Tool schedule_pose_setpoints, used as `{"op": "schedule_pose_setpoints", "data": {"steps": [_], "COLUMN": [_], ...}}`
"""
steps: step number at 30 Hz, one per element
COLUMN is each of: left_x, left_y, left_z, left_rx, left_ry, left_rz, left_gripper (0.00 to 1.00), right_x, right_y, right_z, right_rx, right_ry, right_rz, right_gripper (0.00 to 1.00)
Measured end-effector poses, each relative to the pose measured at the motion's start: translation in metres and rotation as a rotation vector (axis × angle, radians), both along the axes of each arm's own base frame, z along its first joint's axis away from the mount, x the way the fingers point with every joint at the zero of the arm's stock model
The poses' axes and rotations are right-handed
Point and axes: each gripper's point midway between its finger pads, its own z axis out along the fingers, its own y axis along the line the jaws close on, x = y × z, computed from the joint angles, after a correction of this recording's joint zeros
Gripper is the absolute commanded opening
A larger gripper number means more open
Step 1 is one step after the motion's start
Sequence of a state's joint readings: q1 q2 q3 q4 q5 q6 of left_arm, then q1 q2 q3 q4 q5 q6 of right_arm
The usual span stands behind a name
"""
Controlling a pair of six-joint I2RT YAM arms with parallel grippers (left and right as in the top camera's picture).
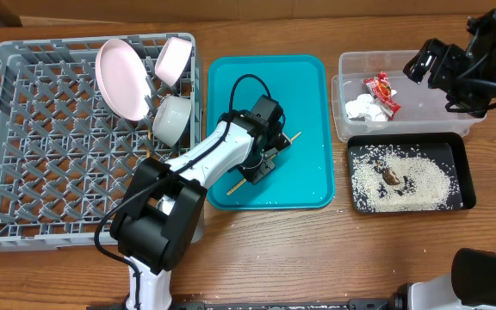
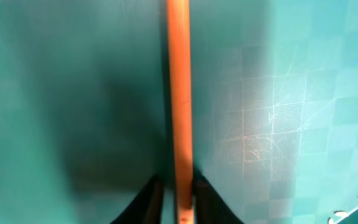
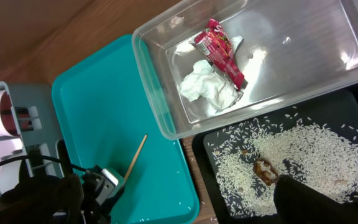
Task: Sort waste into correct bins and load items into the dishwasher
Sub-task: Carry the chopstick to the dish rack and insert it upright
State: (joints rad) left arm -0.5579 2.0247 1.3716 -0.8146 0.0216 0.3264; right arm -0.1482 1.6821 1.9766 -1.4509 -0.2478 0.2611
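One wooden chopstick [image 1: 294, 137] lies slantwise on the teal tray [image 1: 308, 95]. My left gripper [image 1: 261, 164] is closing around it. In the left wrist view the chopstick [image 2: 180, 93] runs straight up between the two black fingertips, which are closed in on its middle where my left gripper [image 2: 178, 190] meets it. My right gripper [image 1: 424, 60] hovers open and empty over the clear bin [image 1: 343, 62], which holds the red-and-white wrapper [image 1: 383, 93] and the tissue [image 1: 362, 107]. Rice [image 1: 412, 181] and a brown scrap [image 1: 392, 176] lie in the black bin [image 1: 465, 151].
The grey dishwasher rack [image 1: 41, 155] at the left holds the pink plate [image 1: 120, 77], a pink bowl [image 1: 173, 58] and a grey-white bowl [image 1: 170, 119] along its right side. A few rice grains lie on the teal tray's near edge [image 3: 166, 208].
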Motion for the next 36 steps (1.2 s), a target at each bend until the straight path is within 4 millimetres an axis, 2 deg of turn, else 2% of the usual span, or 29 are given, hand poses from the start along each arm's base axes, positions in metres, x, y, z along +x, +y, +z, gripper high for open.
{"op": "schedule_pose_setpoints", "data": {"steps": [4,13,15,18,22,24,27,28,29,31,36], "left_x": [-0.001,-0.005,-0.006,0.008,0.04,0.052,0.06,0.064,0.065,0.054,0.036], "left_y": [0.001,0.003,0.004,-0.002,-0.006,0.0,0.026,0.046,0.06,0.088,0.165], "left_z": [0.0,0.001,0.008,0.033,0.091,0.115,0.146,0.162,0.17,0.182,0.235], "left_rx": [0.002,0.013,0.025,0.011,-0.026,-0.032,-0.019,-0.021,-0.02,-0.002,-0.042], "left_ry": [0.003,0.024,0.044,0.023,-0.054,-0.086,-0.103,-0.121,-0.127,-0.103,-0.186], "left_rz": [0.001,0.022,0.041,0.082,0.182,0.251,0.388,0.486,0.544,0.641,0.88], "left_gripper": [0.04,0.04,0.04,0.04,0.04,0.04,0.04,0.04,0.04,0.04,0.04], "right_x": [0.0,0.0,0.0,0.0,0.0,0.0,0.0,0.0,0.0,0.0,0.0], "right_y": [0.0,0.0,0.0,0.0,0.0,0.0,0.0,0.0,0.0,0.0,0.0], "right_z": [0.0,0.0,0.0,0.0,0.0,0.0,0.0,0.0,0.0,0.0,0.0], "right_rx": [0.0,0.0,0.0,0.0,0.0,0.0,0.0,0.0,0.0,0.0,0.0], "right_ry": [0.0,0.0,0.0,0.0,0.001,-0.001,0.0,0.0,0.0,0.0,0.0], "right_rz": [0.0,0.0,-0.001,0.0,-0.001,-0.001,0.0,0.0,0.0,0.0,0.0], "right_gripper": [1.0,1.0,1.0,1.0,1.0,1.0,1.0,1.0,1.0,1.0,1.0]}}
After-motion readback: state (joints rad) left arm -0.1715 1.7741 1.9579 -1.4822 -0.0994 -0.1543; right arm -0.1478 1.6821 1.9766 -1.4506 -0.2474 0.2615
